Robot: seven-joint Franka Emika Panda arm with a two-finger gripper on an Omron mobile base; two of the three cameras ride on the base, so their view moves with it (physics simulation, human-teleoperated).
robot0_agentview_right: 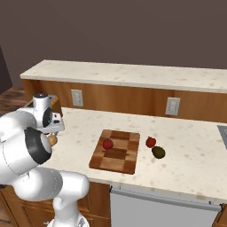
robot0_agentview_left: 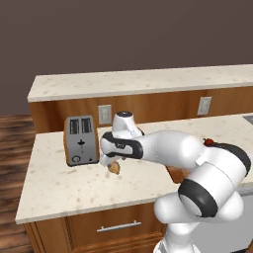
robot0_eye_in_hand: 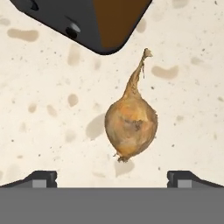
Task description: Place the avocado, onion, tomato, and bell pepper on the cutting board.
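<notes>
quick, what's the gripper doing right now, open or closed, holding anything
Gripper: open, fingers spread wide, holding nothing; the onion lies on the counter between them.

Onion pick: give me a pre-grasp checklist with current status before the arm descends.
1. Gripper open: ok, finger tips stand wide apart at the bottom of the hand view.
2. Onion between the fingers' line: ok, roughly centred, lying on the counter, not yet touched.
3. Clearance from the toaster: cannot tell; its corner sits close beyond the onion's stalk.
4. Height above the onion: cannot tell from these views.
5. Drop spot on the cutting board: ok, one red item on it, bare wood beside.
6. Other produce: not ok, avocado and a second red item lie off the board.
</notes>
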